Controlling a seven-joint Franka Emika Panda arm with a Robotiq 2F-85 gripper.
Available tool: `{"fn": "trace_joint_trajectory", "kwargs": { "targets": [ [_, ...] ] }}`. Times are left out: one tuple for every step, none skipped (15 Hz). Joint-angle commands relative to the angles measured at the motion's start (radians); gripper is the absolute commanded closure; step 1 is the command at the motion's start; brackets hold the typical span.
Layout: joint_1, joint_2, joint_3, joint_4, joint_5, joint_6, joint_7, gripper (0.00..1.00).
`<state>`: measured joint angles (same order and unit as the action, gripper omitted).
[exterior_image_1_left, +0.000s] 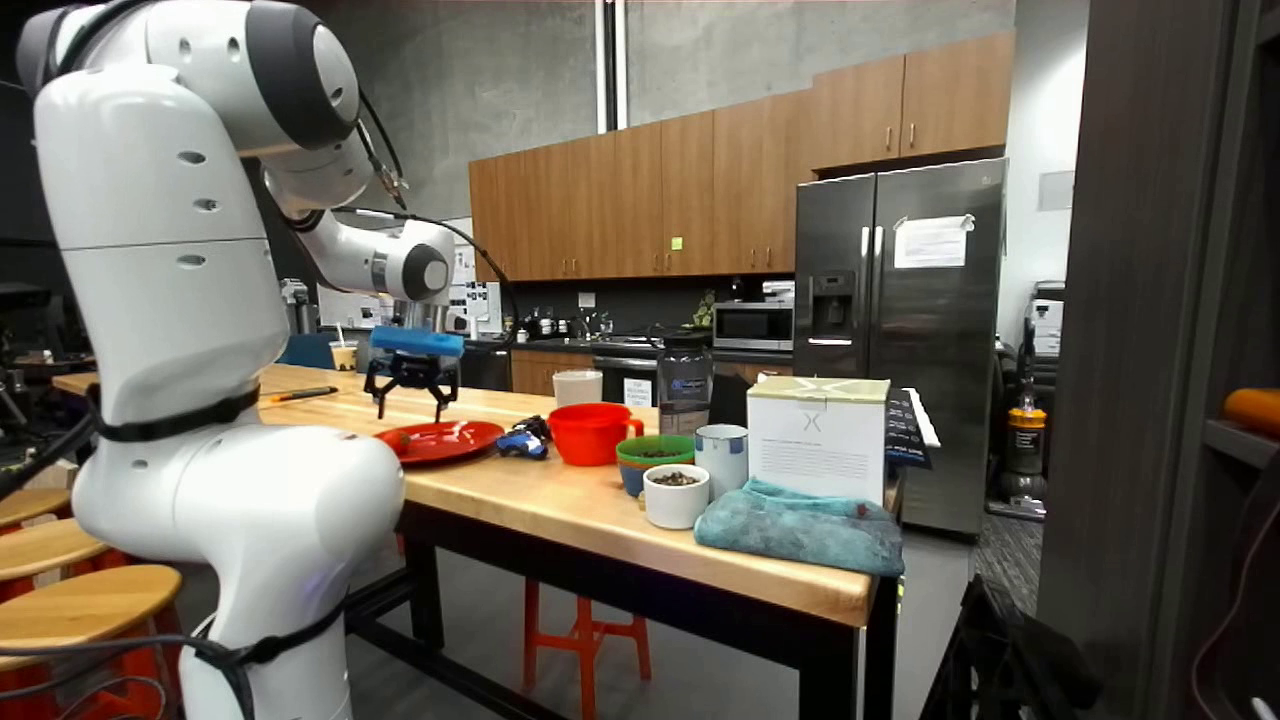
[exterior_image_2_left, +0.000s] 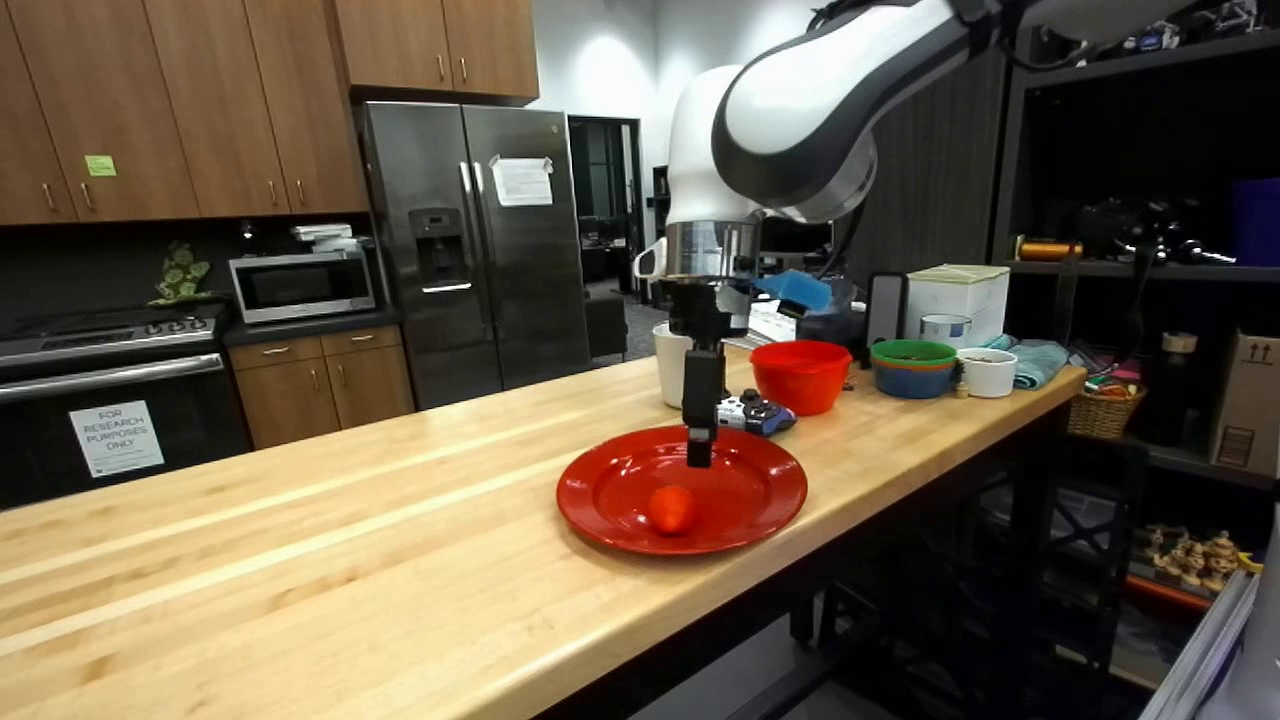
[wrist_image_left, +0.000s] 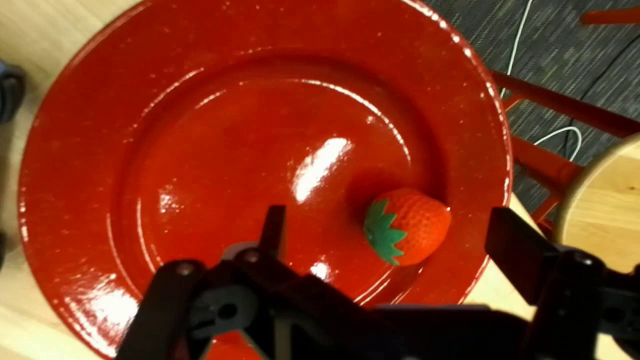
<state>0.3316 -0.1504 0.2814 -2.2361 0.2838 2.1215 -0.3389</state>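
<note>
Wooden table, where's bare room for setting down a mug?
Bare table runs from the red plate to the edge facing the oven. It's crowded around the gamepad, white cup, red bowl and stacked bowls; open jaws hang over the plate and strawberry.

A green bowl (exterior_image_2_left: 912, 356) sits in a blue bowl (exterior_image_2_left: 913, 381) beside a white cup (exterior_image_2_left: 988, 375).

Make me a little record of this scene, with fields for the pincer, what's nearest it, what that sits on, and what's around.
Pincer: open, above the red plate, holding nothing
Nearest: strawberry, lying off-centre, seen between the spread fingers in the wrist view
Support: red plate, on the wooden table
Beside plate: game controller, with table showing between them
Further along: red handled bowl; green bowl stacked in a blue bowl; white bowl of dark bits; teal cloth; white box
</note>
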Motion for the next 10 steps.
{"fn": "trace_joint_trajectory", "kwargs": {
  "targets": [
    [0.015, -0.025, -0.009, 0.0, 0.062, -0.074, -0.049, 0.0],
    [0.021, -0.022, -0.008, 0.0, 0.094, -0.074, -0.063, 0.0],
    [0.027, -0.015, -0.005, -0.001, 0.12, -0.075, -0.081, 0.0],
    [0.033, -0.011, -0.002, -0.001, 0.143, -0.077, -0.098, 0.0],
    [0.04, -0.008, 0.002, -0.005, 0.161, -0.074, -0.111, 0.0],
    [0.045, -0.004, 0.008, -0.012, 0.17, -0.063, -0.118, 0.0],
    [0.049, 0.001, 0.017, -0.023, 0.164, -0.038, -0.117, 0.0],
    [0.052, 0.006, 0.025, -0.032, 0.154, -0.012, -0.109, 0.0],
    [0.051, 0.01, 0.035, -0.05, 0.128, 0.04, -0.088, 0.0],
    [0.051, 0.013, 0.043, -0.065, 0.108, 0.086, -0.077, 0.0]
  ]
}}
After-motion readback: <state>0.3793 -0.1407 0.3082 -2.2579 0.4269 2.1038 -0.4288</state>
